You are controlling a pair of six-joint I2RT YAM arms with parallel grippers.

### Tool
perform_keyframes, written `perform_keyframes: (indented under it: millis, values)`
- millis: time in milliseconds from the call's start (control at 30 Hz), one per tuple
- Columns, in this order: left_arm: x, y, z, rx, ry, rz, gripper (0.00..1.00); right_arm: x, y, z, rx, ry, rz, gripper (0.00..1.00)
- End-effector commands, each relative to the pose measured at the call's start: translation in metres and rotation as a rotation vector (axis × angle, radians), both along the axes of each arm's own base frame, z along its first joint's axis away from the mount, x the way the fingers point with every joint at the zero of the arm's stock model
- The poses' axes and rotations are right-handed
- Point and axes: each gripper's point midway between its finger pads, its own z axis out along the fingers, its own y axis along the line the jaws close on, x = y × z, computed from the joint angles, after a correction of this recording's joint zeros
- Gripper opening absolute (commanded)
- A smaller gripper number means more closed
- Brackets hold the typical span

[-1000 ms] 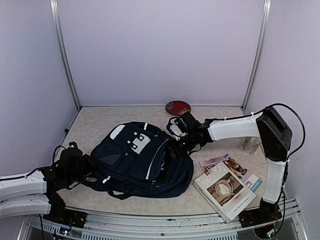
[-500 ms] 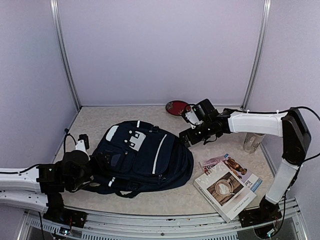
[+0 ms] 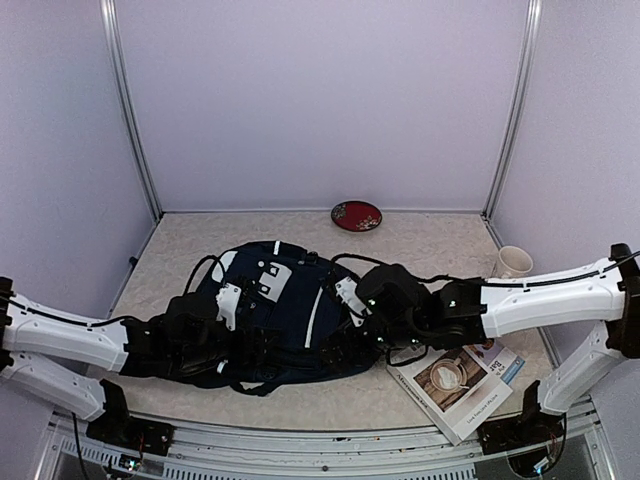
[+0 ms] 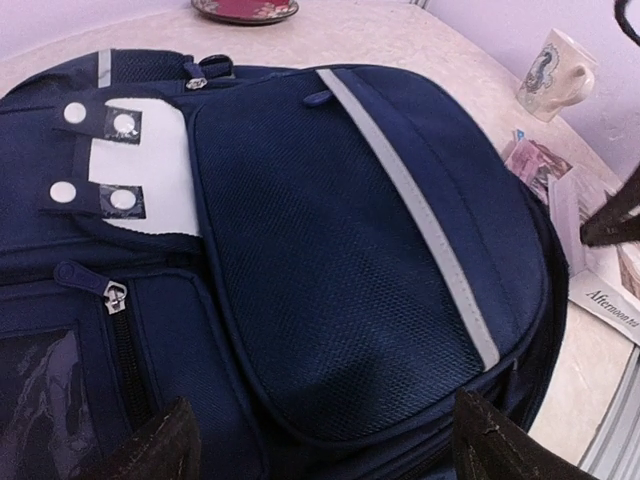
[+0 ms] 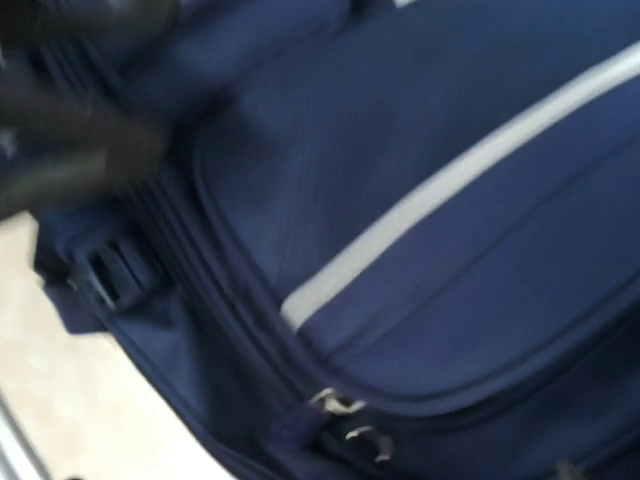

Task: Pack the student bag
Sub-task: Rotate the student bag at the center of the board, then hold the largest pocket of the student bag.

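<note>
Two claws meet at the large navy blue fabric backpack [image 3: 290, 310], lying apparently zipped on the beige worktop [image 3: 430, 245]. The left claw [image 4: 320, 445] gapes open; the right claw [image 3: 345, 345] is wide open too. The illustrated paper books [image 3: 450, 375] lie outside, so packing seems unstarted.

This is looking like a small test booth in a robot lab, not a home. Plain pale purple walls [image 3: 320, 100] are closing in three sides, and shiny metal poles [image 3: 130, 110] are standing in the back corners. A white left arm [image 3: 60, 335] and a white right arm [image 3: 550, 295] are reaching out over the speckled tabletop [image 3: 440, 240] from the front, where a metal rail [image 3: 300, 440] is running along the edge. A student bag [image 3: 290, 310], red plate [image 3: 356, 215], cup [image 3: 513, 262] and book [image 3: 450, 385] are sitting there.
</note>
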Motion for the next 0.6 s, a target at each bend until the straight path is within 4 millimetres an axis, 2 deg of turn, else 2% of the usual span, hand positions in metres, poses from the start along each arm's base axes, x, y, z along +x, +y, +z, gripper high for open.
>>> perform_keyframes:
  millis: [0, 67, 167, 300, 367, 433, 533, 567]
  values:
    - [0.018, 0.004, -0.003, -0.012, 0.029, 0.045, 0.84, -0.006, 0.015, -0.03, -0.109, 0.02, -0.143, 1.0]
    - [0.02, 0.014, -0.006, -0.03, 0.039, 0.081, 0.83, -0.011, 0.021, -0.046, -0.192, 0.018, -0.148, 1.0]
    - [0.016, 0.022, -0.007, -0.057, 0.025, 0.091, 0.83, -0.008, 0.018, -0.06, -0.269, 0.018, -0.19, 0.94]
    - [0.016, 0.035, -0.011, -0.061, 0.029, 0.128, 0.84, 0.001, 0.015, -0.066, -0.31, 0.002, -0.244, 0.79]
    - [0.018, 0.042, -0.016, -0.063, 0.041, 0.15, 0.84, 0.004, 0.019, -0.067, -0.307, -0.005, -0.257, 0.74]
    - [0.018, 0.045, -0.019, -0.061, 0.049, 0.162, 0.84, 0.007, 0.022, -0.072, -0.319, -0.012, -0.26, 0.68]
    - [0.018, 0.046, -0.022, -0.059, 0.057, 0.163, 0.85, 0.012, 0.025, -0.08, -0.338, -0.019, -0.266, 0.52]
    - [0.017, 0.046, -0.022, -0.06, 0.056, 0.159, 0.85, 0.013, 0.025, -0.083, -0.346, -0.017, -0.268, 0.51]
